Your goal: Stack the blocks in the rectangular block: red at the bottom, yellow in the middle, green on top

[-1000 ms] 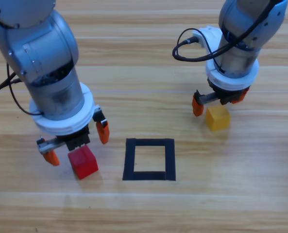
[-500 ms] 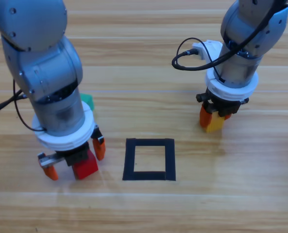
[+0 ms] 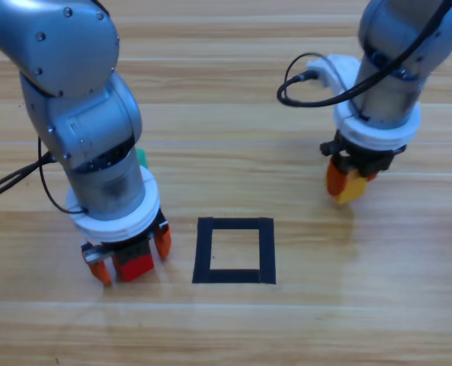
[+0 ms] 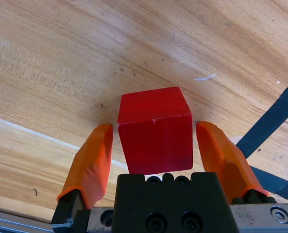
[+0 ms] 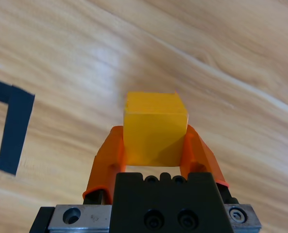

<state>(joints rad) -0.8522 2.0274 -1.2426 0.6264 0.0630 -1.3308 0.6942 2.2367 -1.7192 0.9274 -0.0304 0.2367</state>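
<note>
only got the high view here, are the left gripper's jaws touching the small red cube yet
Observer: No. The left wrist view shows the left gripper open, a gap on each side of the small red cube.
Operator: and the right one, has it got the yellow cube
Observer: Yes. The right gripper has its jaws pressed against both sides of the small yellow cube.
Operator: is the black tape square near the red cube
Observer: The black tape square lies just past the gripper's right-hand jaw in that wrist view.
</note>
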